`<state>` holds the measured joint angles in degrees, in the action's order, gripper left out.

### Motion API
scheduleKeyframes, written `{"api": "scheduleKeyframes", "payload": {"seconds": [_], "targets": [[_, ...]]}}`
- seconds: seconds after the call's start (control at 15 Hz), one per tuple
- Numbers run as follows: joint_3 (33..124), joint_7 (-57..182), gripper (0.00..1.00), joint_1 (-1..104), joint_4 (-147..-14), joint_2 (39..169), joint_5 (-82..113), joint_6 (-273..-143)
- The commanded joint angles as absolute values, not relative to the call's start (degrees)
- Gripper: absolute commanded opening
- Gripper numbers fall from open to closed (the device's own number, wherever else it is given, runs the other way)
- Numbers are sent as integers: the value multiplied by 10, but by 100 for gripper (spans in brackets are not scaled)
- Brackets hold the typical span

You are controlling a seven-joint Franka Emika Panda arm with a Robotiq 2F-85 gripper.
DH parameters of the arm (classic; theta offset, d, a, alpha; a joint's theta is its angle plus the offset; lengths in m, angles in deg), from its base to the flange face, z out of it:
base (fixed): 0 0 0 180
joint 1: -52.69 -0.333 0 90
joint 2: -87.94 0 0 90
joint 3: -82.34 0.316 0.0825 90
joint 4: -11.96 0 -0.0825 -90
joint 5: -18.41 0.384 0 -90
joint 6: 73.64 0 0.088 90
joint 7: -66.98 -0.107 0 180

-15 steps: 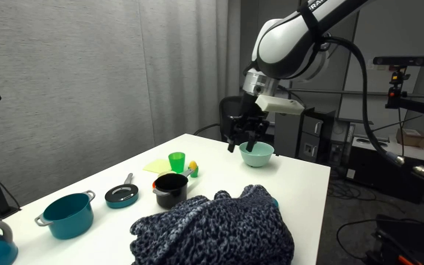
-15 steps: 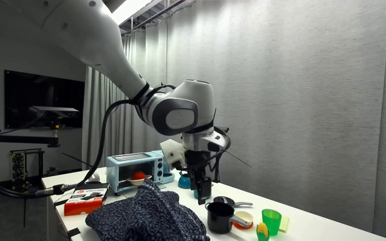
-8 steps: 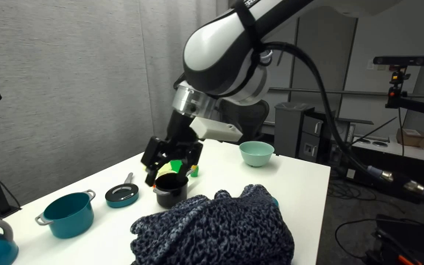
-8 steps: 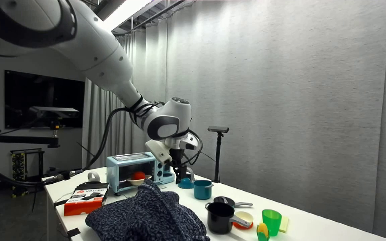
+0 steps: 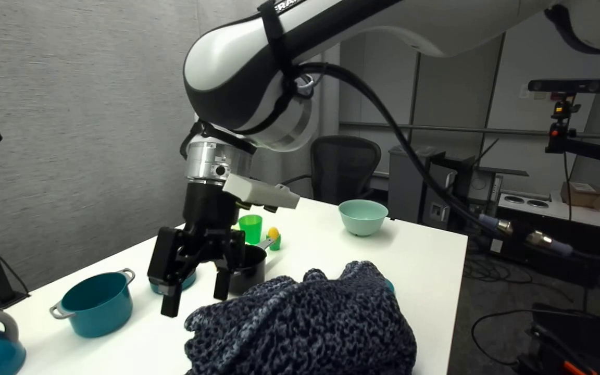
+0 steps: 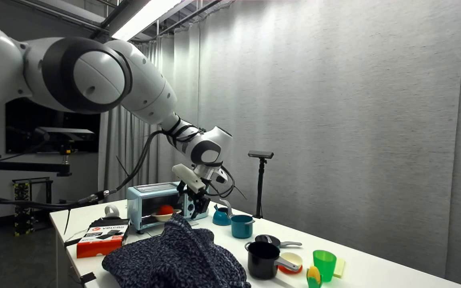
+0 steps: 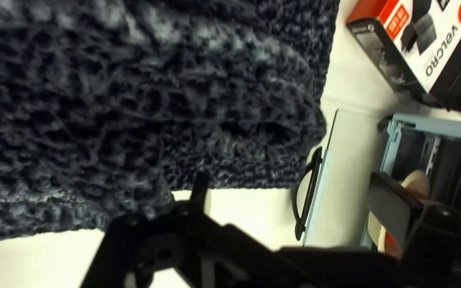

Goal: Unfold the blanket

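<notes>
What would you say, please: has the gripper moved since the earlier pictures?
Yes. In an exterior view, the gripper has moved left and down in the picture, away from the unmoved mint-green bowl that it overlapped earlier.

i have bare table (image 7: 250, 214) between the blanket (image 7: 114, 100) and the lowered oven door (image 7: 346, 180), its handle (image 7: 310, 194) jutting in, with a velcro box (image 7: 418, 52) near. a black pot (image 6: 261, 263) crowds the blanket; toward the mint bowl (image 5: 363, 221), the table lies free for me.
</notes>
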<state>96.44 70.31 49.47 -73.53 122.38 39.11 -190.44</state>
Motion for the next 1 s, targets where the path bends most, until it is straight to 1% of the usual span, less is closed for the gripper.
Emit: {"api": "scheduleKeyframes", "payload": {"seconds": [0.0, 0.2, 0.53, 0.73, 0.93], "targets": [[943, 704, 100, 464, -619, 1269, 332, -1774], [938, 711, 100, 444, -588, 1287, 299, -1747], [933, 705, 100, 411, -605, 1303, 272, -1822], [928, 708, 100, 397, -603, 1311, 243, -1833], [919, 715, 100, 388, -605, 1306, 202, -1817]]}}
